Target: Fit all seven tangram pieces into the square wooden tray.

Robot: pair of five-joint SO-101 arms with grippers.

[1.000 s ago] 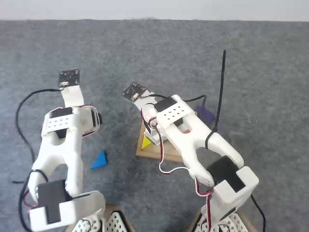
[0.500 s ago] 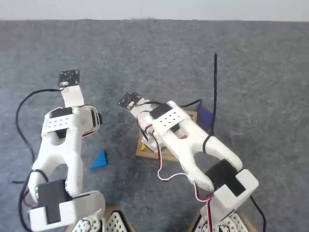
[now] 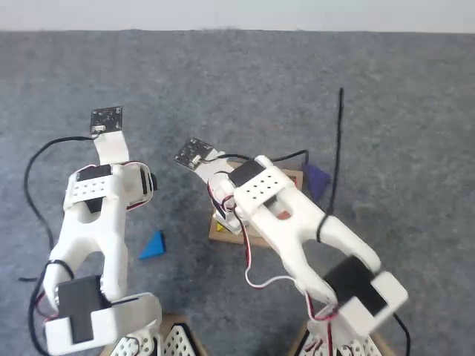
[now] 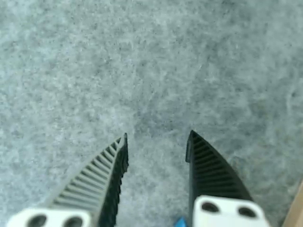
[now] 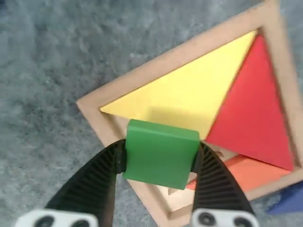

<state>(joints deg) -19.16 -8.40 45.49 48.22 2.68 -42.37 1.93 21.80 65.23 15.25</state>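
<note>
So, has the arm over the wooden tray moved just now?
Yes. The right end effector, gripping the green piece, swung left toward the blue triangle, uncovering more of the purple piece.

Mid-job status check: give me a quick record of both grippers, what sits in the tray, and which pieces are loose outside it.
left gripper: open, over bare grey carpet
right gripper: shut on green square piece, over the tray near one corner
tray: wooden, holds yellow triangle, red triangle, orange piece
tray gap: bare wood shows beneath the green square piece
loose pieces: blue triangle on the carpet beside the left arm; purple piece on the carpet, right of the tray in the high view
</note>
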